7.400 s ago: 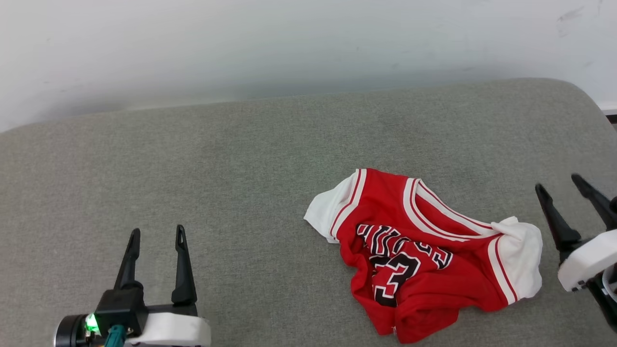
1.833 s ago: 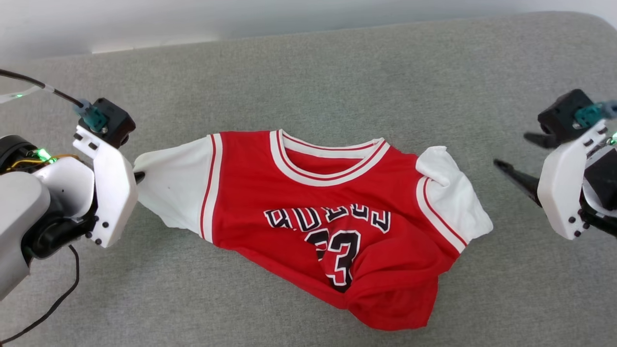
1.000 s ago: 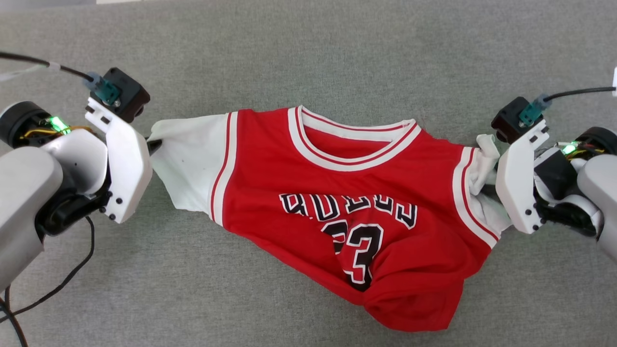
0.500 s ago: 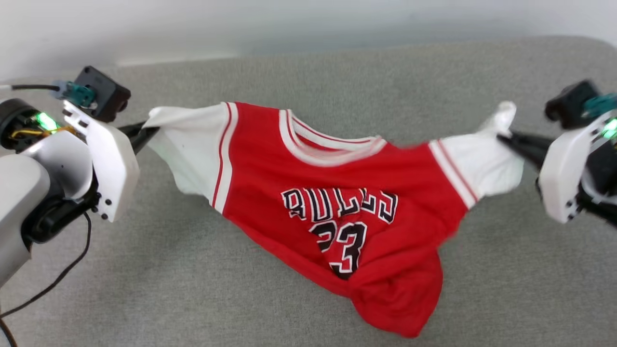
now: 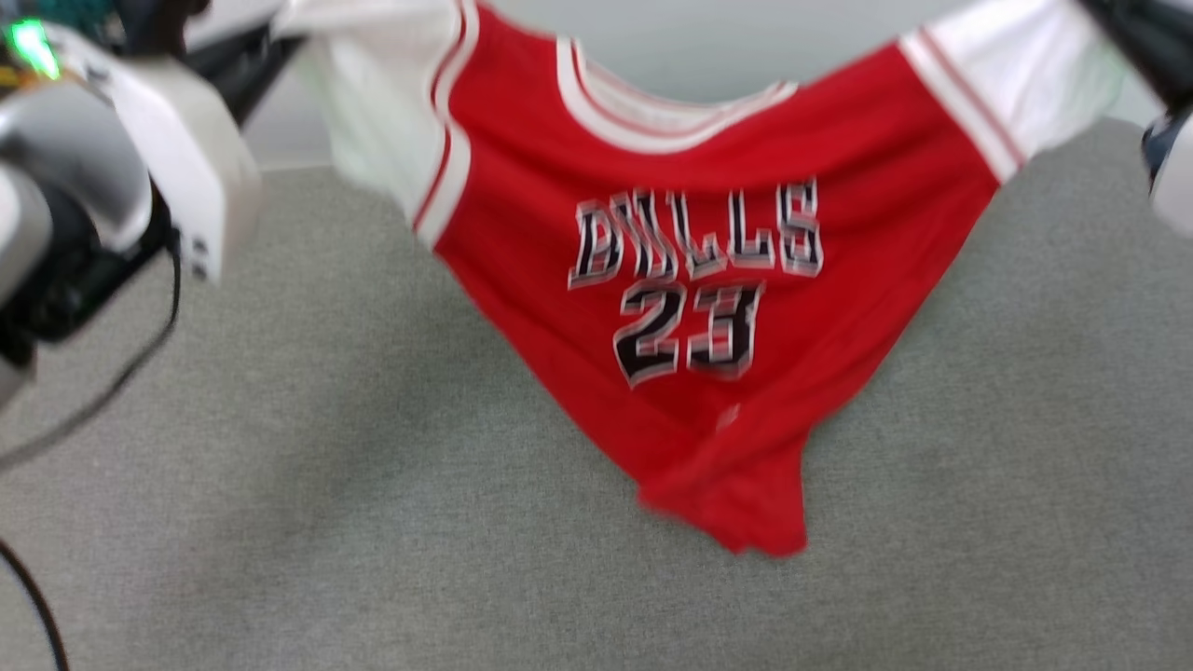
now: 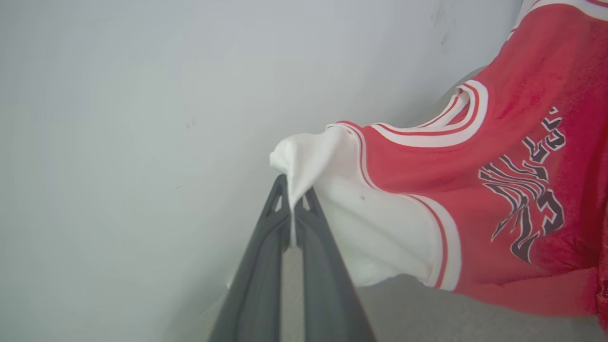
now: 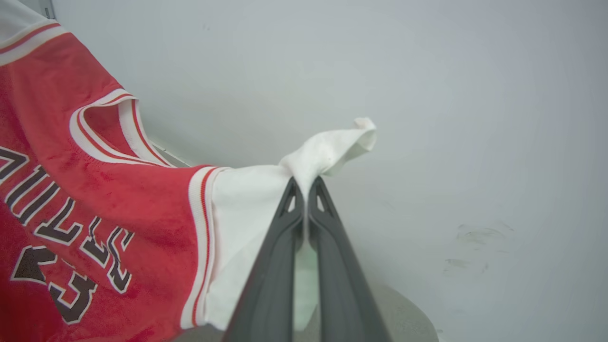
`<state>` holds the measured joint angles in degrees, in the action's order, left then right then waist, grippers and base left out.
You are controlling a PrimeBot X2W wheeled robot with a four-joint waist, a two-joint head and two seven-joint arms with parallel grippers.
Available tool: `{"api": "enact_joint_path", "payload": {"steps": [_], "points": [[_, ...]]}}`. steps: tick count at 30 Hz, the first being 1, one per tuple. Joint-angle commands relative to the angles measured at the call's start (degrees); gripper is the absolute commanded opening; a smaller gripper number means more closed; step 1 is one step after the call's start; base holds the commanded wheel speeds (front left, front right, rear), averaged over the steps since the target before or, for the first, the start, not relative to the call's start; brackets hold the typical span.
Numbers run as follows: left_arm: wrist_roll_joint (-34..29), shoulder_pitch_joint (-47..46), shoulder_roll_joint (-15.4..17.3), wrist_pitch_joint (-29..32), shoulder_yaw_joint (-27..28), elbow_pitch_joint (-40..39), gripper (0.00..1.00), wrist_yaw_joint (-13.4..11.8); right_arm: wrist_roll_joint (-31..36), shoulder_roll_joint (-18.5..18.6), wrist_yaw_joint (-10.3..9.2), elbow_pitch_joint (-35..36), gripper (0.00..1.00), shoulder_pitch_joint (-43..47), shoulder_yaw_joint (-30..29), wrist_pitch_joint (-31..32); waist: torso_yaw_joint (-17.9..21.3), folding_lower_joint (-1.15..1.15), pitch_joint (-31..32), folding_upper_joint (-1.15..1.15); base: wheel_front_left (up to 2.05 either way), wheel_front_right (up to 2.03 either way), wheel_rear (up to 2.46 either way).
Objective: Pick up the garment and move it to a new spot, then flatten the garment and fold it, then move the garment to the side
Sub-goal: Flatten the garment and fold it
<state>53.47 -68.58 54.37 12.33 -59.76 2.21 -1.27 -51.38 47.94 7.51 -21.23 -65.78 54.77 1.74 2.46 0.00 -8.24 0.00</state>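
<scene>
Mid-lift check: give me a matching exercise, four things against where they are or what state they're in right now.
1 left gripper
2 right gripper
3 garment
4 grey cushion

A below the hanging hem
B shut on the white sleeve at the robot's right
C stretched in the air, lettering facing the head camera
D shut on the white sleeve at the robot's left

Pairs: 1-D, 2-B, 3-C, 4-A

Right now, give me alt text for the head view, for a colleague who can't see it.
A red garment with white sleeves hangs front-on, stretched between the left claw at upper left and the right claw at upper right, each shut on a sleeve. Its hem droops to a point over a grey cushion; the picture is blurred.
</scene>
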Motion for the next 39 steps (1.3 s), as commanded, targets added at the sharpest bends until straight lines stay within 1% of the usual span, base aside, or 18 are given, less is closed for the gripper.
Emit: {"api": "enact_joint_path", "payload": {"steps": [1,7,8,9,10,11,14,20,22,27,32,37,39], "points": [[-0.89,-3.03,-1.37,-0.24,1.08,0.81,0.00,-0.35,1.28,-1.47,-0.04,-1.17,0.00,-3.17,-1.43,0.33,-0.21,0.00,-1.45,0.00,0.00,0.00,0.00],[-3.73,-12.50,-6.22,-1.11,3.90,5.91,0.00,0.45,6.44,-5.45,-0.04,-6.28,0.00,-13.00,-4.88,2.01,-0.73,0.00,-6.64,0.00,0.00,0.00,0.00],[-3.73,-12.50,-6.22,-1.11,3.90,5.91,0.00,0.45,6.44,-5.45,-0.04,-6.28,0.00,-13.00,-4.88,2.01,-0.73,0.00,-6.64,0.00,0.00,0.00,0.00],[-4.64,-15.97,-7.71,-1.45,4.66,8.20,0.00,0.87,8.51,-6.83,-0.04,-8.11,0.00,-17.23,-5.77,2.31,-0.92,0.00,-8.68,0.00,0.00,0.00,0.00],[-5.08,-17.74,-8.34,-1.85,5.20,9.25,0.00,1.13,9.54,-7.61,-0.04,-8.97,0.00,-19.17,-6.04,2.59,-0.95,0.00,-9.69,0.00,0.00,0.00,0.00],[-5.08,-17.74,-8.34,-1.85,5.20,9.25,0.00,1.13,9.54,-7.61,-0.04,-8.97,0.00,-19.17,-6.04,2.59,-0.95,0.00,-9.69,0.00,0.00,0.00,0.00],[-6.57,-23.09,-10.16,-2.93,6.60,12.71,0.00,1.72,12.30,-9.85,-0.05,-12.08,0.00,-25.17,-7.23,2.46,-1.00,0.00,-12.70,0.00,0.00,0.00,0.00],[-8.89,-33.72,-13.47,-5.55,9.31,20.03,0.00,3.24,17.47,-14.02,-0.04,-18.90,0.00,-36.78,-9.69,0.68,-1.50,0.00,-18.58,0.00,0.00,0.00,0.00],[-9.53,-37.49,-14.63,-6.17,9.92,22.78,0.00,4.12,18.87,-15.18,-0.05,-21.28,0.00,-40.49,-10.39,0.03,-1.71,0.00,-20.32,0.00,0.00,0.00,0.00],[-10.23,-43.79,-17.35,-8.76,10.87,29.07,0.00,5.86,21.40,-18.00,-0.05,-26.44,0.00,-46.98,-11.36,-2.18,-2.44,0.00,-23.76,0.00,0.00,0.00,0.00],[-10.05,-46.03,-19.06,-11.92,11.05,34.12,0.00,7.01,22.76,-20.36,-0.05,-30.34,0.00,-49.22,-10.77,-4.47,-3.10,0.00,-25.83,0.00,0.00,0.00,0.00],[-9.33,-42.57,-19.88,-15.04,9.70,37.54,0.00,7.77,22.14,-22.06,-0.05,-32.32,0.00,-45.32,-9.06,-6.67,-3.22,0.00,-26.22,0.00,0.00,0.00,0.00],[-8.98,-40.29,-19.75,-16.34,8.98,38.51,0.00,8.13,21.73,-23.11,-0.04,-32.94,0.00,-42.96,-8.06,-7.64,-3.00,0.00,-25.72,0.00,0.00,0.00,0.00]]}}
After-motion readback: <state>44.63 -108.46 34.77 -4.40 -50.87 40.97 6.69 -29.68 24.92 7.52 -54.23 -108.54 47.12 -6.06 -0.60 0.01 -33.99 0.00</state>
